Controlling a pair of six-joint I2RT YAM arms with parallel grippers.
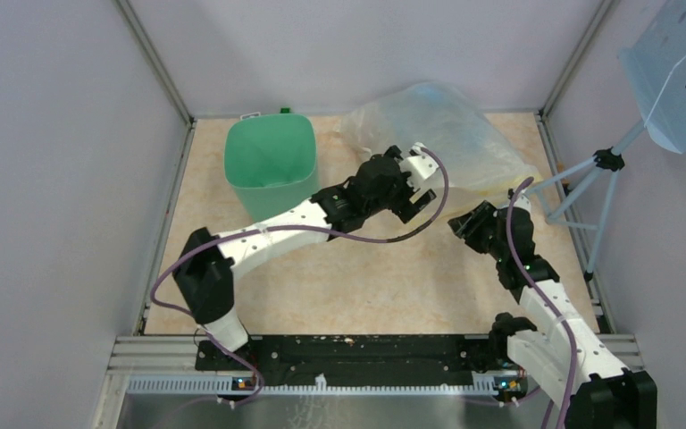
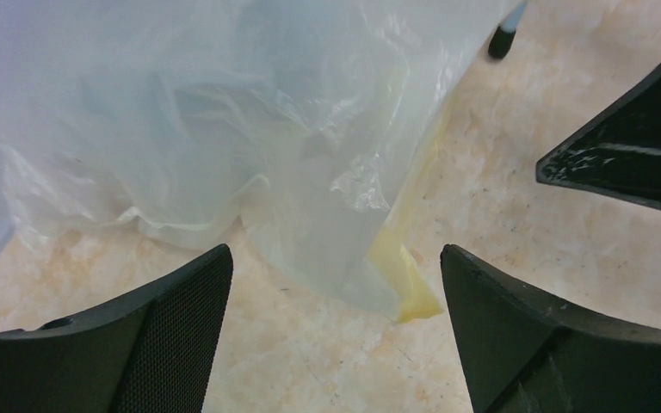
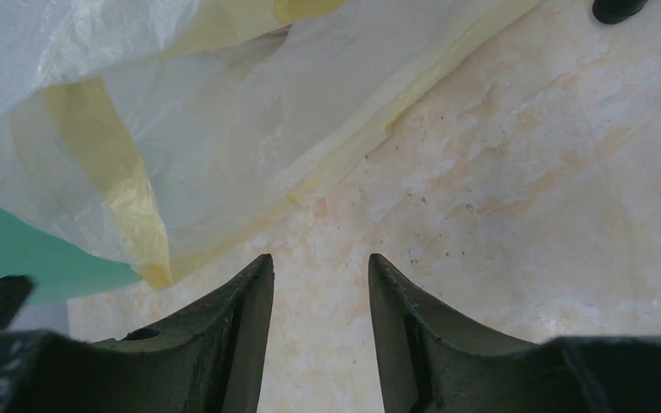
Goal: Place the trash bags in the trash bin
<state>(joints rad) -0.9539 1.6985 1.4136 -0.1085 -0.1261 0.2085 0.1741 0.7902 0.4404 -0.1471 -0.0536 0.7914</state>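
Grey walls (image 1: 54, 179) and aluminium rails box in a beige, marble-patterned table (image 1: 366, 286) flecked with small dark specks.

At the far right of it lies a big translucent plastic bag (image 1: 447, 134), crumpled and heaped, with yellowish bands along its folds and one yellow corner flat on the table.

To its left, in the far left corner, the mint-green trash bin (image 1: 271, 161) stands upright with its mouth open upward. It is near the bag, but I cannot tell whether they touch.

A pale blue perforated panel (image 1: 679, 71) hangs tilted over the right wall on a thin blue tripod (image 1: 589, 188).

From the near edge, the left arm (image 1: 259, 241) stretches diagonally past the bin toward the bag. The right arm (image 1: 536, 295) bends inward on the right. Purple cables (image 1: 429, 219) loop along both.

The left gripper (image 2: 336, 249) has its fingers spread wide, raised well above the table, with the bag's yellow corner just ahead and nothing pinched between them.

The right gripper (image 3: 320, 258) shows a narrow gap with bare table visible through it. It grips nothing, and the bag's edge lies ahead to its left.

Just behind the bin's far rim sits a small white tag (image 1: 251, 116), too small to read.
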